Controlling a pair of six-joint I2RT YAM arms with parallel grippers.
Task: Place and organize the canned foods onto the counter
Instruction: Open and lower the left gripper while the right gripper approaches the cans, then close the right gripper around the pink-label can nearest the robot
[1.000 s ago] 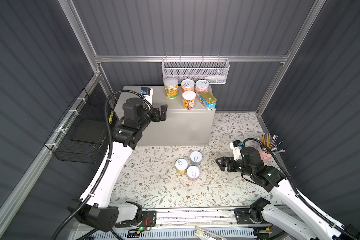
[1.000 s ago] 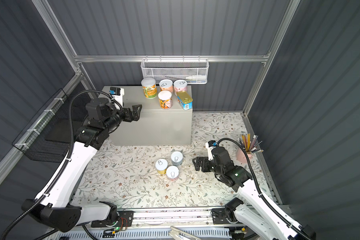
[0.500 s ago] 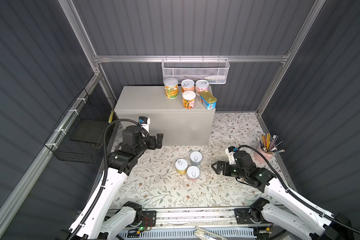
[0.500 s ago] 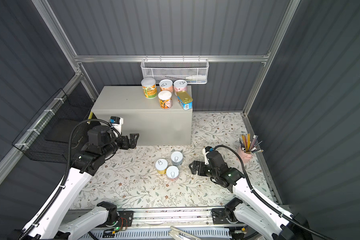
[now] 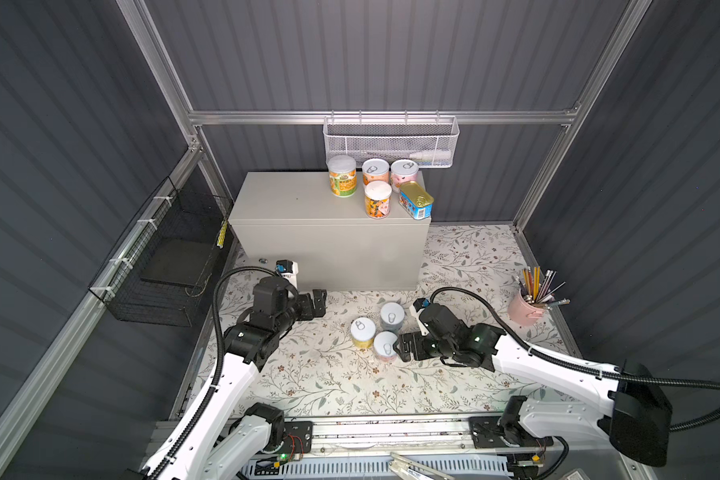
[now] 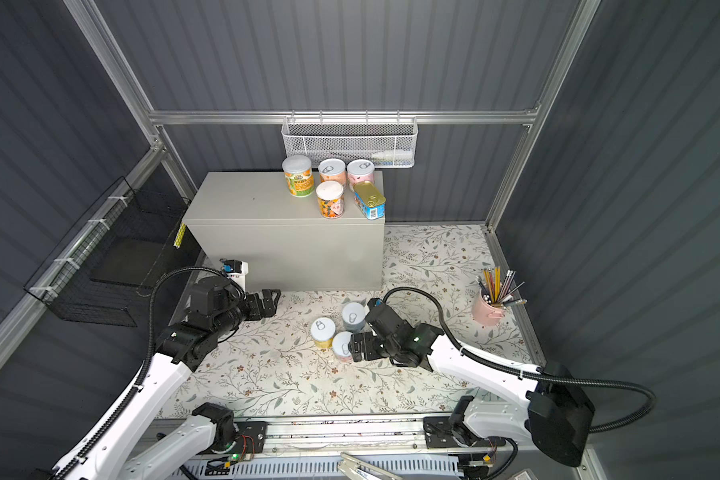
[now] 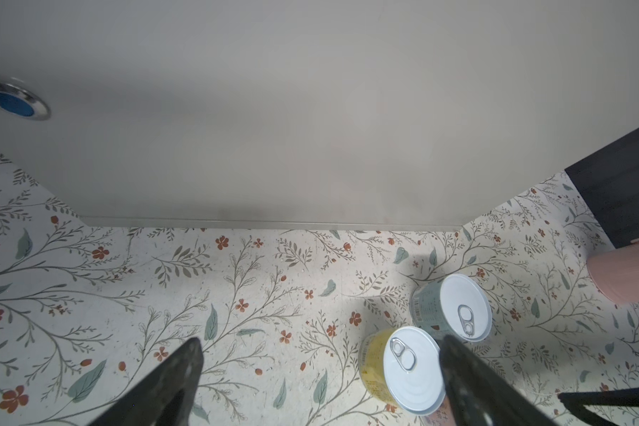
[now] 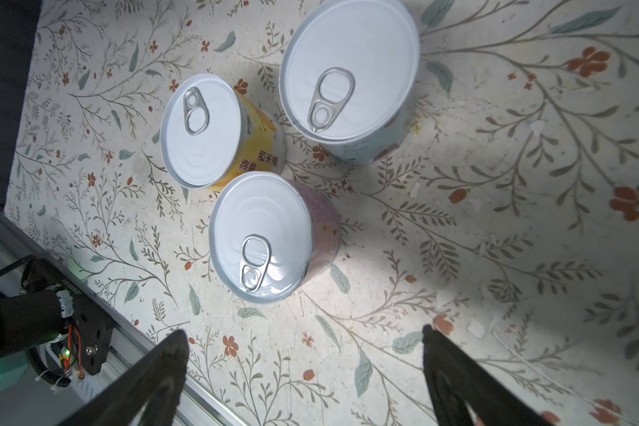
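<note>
My left gripper (image 5: pixel 320 302) hangs low at centre left in both top views, just in front of the counter (image 5: pixel 308 203). The jaws are spread wide with nothing between them. Its wrist camera gives me the counter's grey front wall and the round blue lock (image 7: pixel 13 99). One of my fingers (image 7: pixel 465 380) overlaps the edge of the yellow can (image 7: pixel 410 369) there; whether it touches, I can't tell.

My right gripper (image 5: pixel 400 349) sits low over the floral mat (image 5: pixel 329 382), right of centre, also fully spread and holding nothing. It is close to the pink can (image 5: pixel 385 344) — in the wrist view that can stands ahead of my fingers (image 8: pixel 155 376), not between them.

Three cans stand upright on the mat in a tight cluster at centre frame: the yellow can, the pink can and the pale blue can (image 5: pixel 392 313), the last nearest the counter.

Five more stand on the counter's right end, in the upper centre of the frame. Along the back are the orange-and-green can (image 5: pixel 342 178), the orange pull-tab can (image 5: pixel 376 171) and the pink pull-tab can (image 5: pixel 404 172). In front are the white-lidded orange can (image 5: pixel 378 199) and, beside it, the gold-topped blue tin (image 5: pixel 416 200), set at an angle.

The pink pencil cup (image 5: pixel 524 309) stands at the mat's right edge — well clear of both arms.
</note>
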